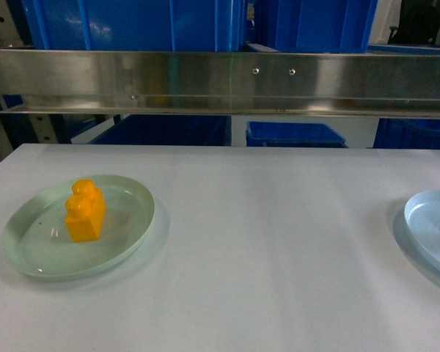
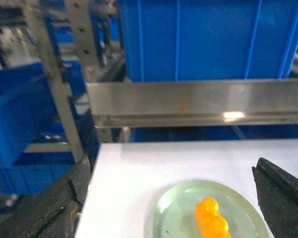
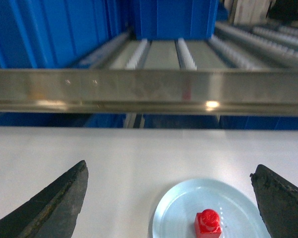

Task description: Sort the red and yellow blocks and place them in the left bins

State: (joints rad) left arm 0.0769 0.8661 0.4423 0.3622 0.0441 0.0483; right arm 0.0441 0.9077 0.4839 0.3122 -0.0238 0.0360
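Observation:
The yellow block [image 1: 84,211] stands with its two studs up on a pale green plate [image 1: 29,249] at the table's left. My left gripper [image 2: 171,168] hovers open above and short of it, with the yellow block [image 2: 212,224] low between its fingers. The red block [image 3: 208,223] sits on a pale blue plate [image 3: 174,218], below my open right gripper [image 3: 170,168]. Deep blue bins [image 1: 132,22] stand on the shelf behind the steel rail. Neither gripper shows in the head view.
A steel rail [image 1: 220,81] runs across the table's far edge, with a roller shelf [image 3: 164,52] behind it and more blue crates [image 1: 297,134] below. The pale blue plate [image 1: 429,220] lies at the right edge. The table's left edge [image 2: 94,188] drops off beside the green plate [image 2: 174,218].

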